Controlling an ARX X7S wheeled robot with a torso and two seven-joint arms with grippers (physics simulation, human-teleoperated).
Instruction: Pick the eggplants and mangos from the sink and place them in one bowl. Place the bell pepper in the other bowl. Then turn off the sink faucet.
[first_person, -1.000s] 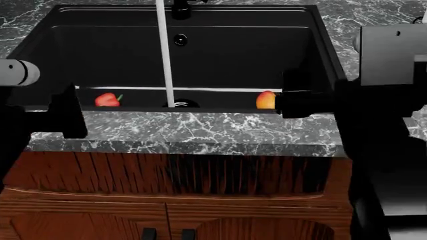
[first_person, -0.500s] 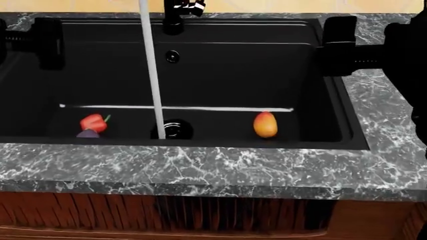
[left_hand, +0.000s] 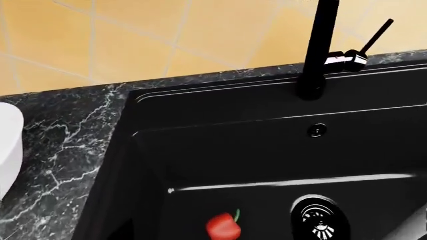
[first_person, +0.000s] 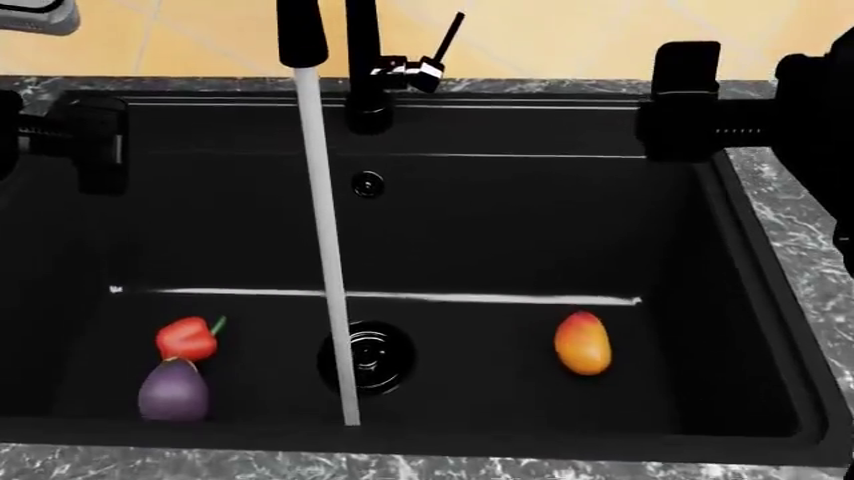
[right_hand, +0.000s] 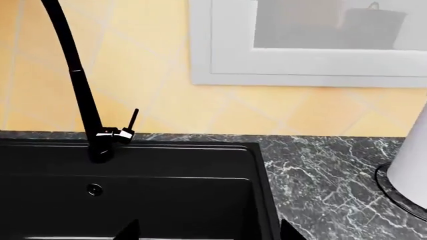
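Sink (first_person: 747, 300) was a matte black rectangular basin set in dark grey marble-veined counter (left_hand: 60, 150). Faucet (first_person: 360, 70) was a thin black gooseneck with a chrome collar and a slim black lever (first_person: 450, 35) tilted up. Water stream (first_person: 327, 270) ran as a straight white column, landing just beside the round drain (first_person: 367, 357).

On the sink floor in head view: red bell pepper (first_person: 187, 338) with a green stem, touching the rounded purple eggplant (first_person: 174, 392) nearer the front wall, both at the left end. Orange-yellow oval mango (first_person: 582, 343) sat well apart at the right end.

Left gripper (first_person: 80, 140) and right gripper (first_person: 681, 100) were blocky black shapes over the sink's left and right rims, holding nothing; spread or closed, I couldn't tell (only dark silhouettes).

Left wrist view caught the pepper and drain only, plus a white curved object (left_hand: 8, 150) on the counter; eggplant and mango were out of its frame. Right wrist view showed no produce, but did show the yellow tiled wall (right_hand: 133, 65), a white-framed window (right_hand: 307, 45) and a white object (right_hand: 410, 165) on the counter.
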